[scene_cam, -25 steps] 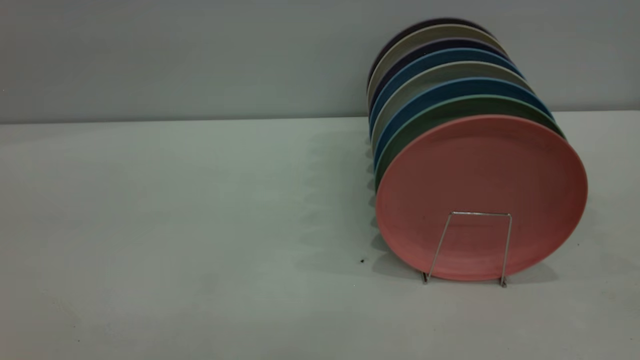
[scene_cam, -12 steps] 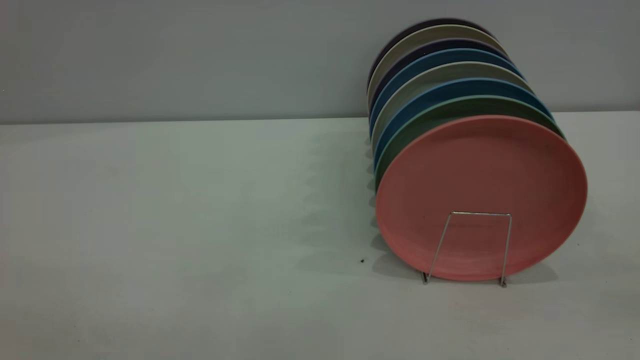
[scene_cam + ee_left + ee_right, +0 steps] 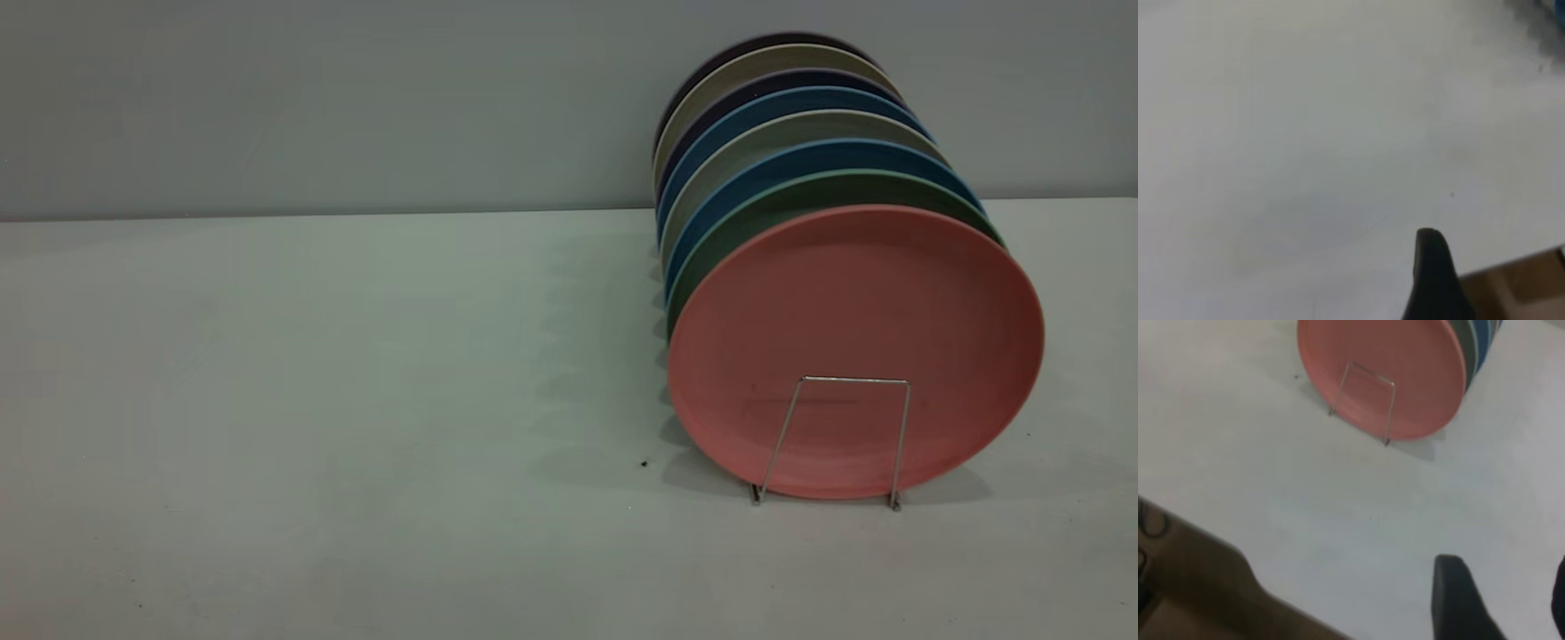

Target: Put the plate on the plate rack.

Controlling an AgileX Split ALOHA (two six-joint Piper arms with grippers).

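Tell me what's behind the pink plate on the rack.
Right behind the pink plate stands a green plate, then blue, grey and darker plates in a row, only their upper rims showing. The rack shows just its front wire loop; the rest is hidden.

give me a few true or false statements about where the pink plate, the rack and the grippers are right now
1. The plate stands on edge in the plate rack. True.
2. The plate lies flat on the table. False: it stands upright behind a wire loop.
3. The green plate sits directly behind it. True.
4. The right gripper grips the plate. False: it is apart from it, jaws open.
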